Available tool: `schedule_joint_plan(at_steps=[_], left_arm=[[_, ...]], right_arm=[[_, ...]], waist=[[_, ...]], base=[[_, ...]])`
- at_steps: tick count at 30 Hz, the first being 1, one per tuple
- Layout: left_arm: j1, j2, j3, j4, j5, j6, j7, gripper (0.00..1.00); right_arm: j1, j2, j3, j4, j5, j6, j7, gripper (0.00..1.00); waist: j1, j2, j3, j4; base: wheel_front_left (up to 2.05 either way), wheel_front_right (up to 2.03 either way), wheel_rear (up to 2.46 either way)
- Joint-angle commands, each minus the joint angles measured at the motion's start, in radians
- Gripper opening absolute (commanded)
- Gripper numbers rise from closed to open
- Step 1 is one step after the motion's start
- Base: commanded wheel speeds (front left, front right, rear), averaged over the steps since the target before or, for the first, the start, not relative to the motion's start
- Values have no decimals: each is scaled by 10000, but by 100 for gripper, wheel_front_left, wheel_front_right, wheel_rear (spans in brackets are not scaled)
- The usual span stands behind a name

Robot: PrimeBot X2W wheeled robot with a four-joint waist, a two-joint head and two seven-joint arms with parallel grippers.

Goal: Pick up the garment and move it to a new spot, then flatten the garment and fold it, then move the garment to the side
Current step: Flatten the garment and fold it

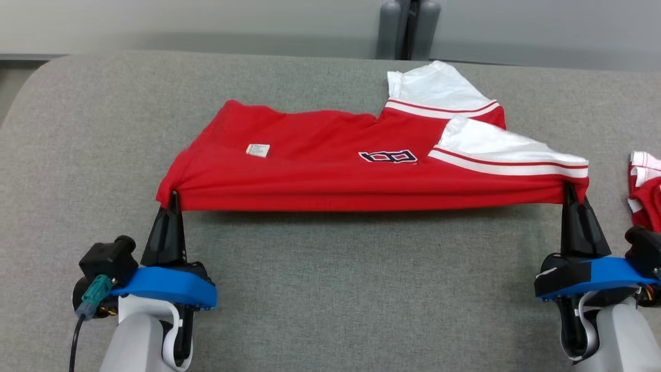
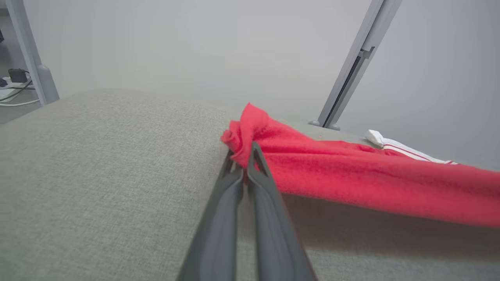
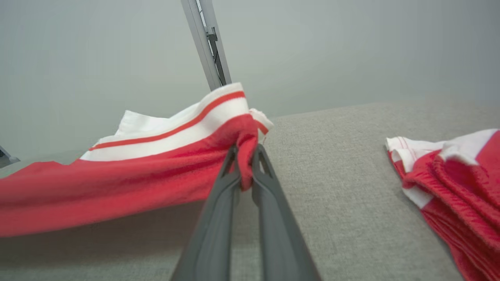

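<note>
A red shirt point(image 1: 320, 160) with white sleeves point(image 1: 496, 144) hangs stretched between two robot arms above a grey fabric surface point(image 1: 330, 289). The left tool point(image 1: 173, 199) is clenched on the shirt's plain red end. The right tool point(image 1: 569, 191) is clenched on the opposite end, just below a striped sleeve cuff, so the near edge runs taut and straight between them. That edge is lifted off the surface, with a shadow beneath it, while the far part of the shirt and the sleeves appear to rest on the fabric. Holding both ends apart likely pulls out wrinkles, so the shirt can be laid flat for folding. A second red and white garment point(image 1: 643, 191) lies bunched near the right tool, apart from the held shirt.
</note>
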Motion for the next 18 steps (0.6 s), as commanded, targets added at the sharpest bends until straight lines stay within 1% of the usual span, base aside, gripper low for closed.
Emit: schedule_joint_plan(at_steps=[1,3,8,13,14,15,16,17,18], left_arm=[[338,87,191,-153,86,33,-25,0],[632,60,254,-231,146,35,-25,0],[1842,-34,294,142,67,33,-25,0],[2968,-61,-40,544,-332,33,-25,0],[3089,-59,-97,587,-400,33,-26,0],[3174,-64,-146,600,-450,63,-25,42],[3202,-63,-184,581,-460,82,-25,98],[3202,-65,-235,582,-452,77,-25,100],[3116,-69,-268,523,-381,76,-25,100]], right_arm=[[16,-45,-30,-114,67,-12,-7,0],[354,-45,83,-148,115,-12,-7,0],[1571,-90,589,146,382,-12,-7,0],[2789,-110,824,508,605,-12,-20,0],[2923,-103,830,527,612,-12,-20,9],[3000,-102,833,551,597,-12,-20,50],[3035,-100,829,533,572,-12,-20,100],[3024,-98,820,539,559,-10,-20,100],[2931,-123,809,499,453,-7,-20,100]], waist=[[-1,0,-316,-76],[-1,0,-604,-86],[-1,0,-1183,-138],[-1,0,-1395,-104],[-1,0,-1391,-94],[-1,0,-1368,-84],[-1,0,-1334,-76],[-1,0,-1280,-64],[-1,0,-1225,-48]], base=[[0,0,0],[0,0,0],[0,0,0],[0,0,0],[0,0,0],[0,0,0],[0,0,0],[0,0,0],[0,0,0]])
